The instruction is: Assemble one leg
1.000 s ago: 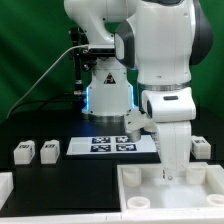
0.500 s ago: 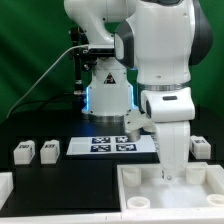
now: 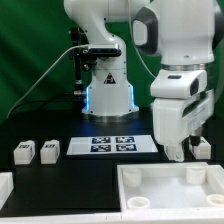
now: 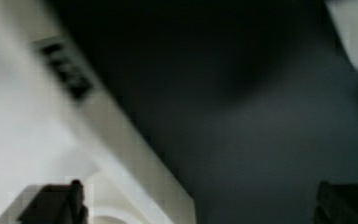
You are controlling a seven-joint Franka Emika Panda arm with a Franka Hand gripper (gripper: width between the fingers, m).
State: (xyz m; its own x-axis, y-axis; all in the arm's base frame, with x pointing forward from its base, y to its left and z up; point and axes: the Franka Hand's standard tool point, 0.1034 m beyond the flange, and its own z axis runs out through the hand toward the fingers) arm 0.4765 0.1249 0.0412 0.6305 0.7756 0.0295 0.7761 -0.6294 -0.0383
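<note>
Two legs [image 3: 22, 151] [image 3: 49, 151] stand side by side at the exterior view's left, small white blocks with tags. Another leg [image 3: 201, 148] sits at the right, partly hidden behind my gripper [image 3: 178, 152]. The gripper hangs open just above the far rim of the large white tray-like part [image 3: 128, 178], close beside that right leg. In the wrist view the gripper [image 4: 201, 205] shows two dark fingertips [image 4: 51, 203] far apart with nothing held. A blurred white part with a dark tag [image 4: 60, 65] runs past one finger; I cannot tell which part it is.
The marker board [image 3: 110, 145] lies flat between the left legs and the gripper. The robot base [image 3: 108, 90] stands behind it with a cable trailing to the left. A white corner piece [image 3: 5, 186] shows at the lower left edge.
The gripper has lifted out of the tray-like part and shifted to the exterior view's right, toward the right leg. Its jaws have stayed wide open.
</note>
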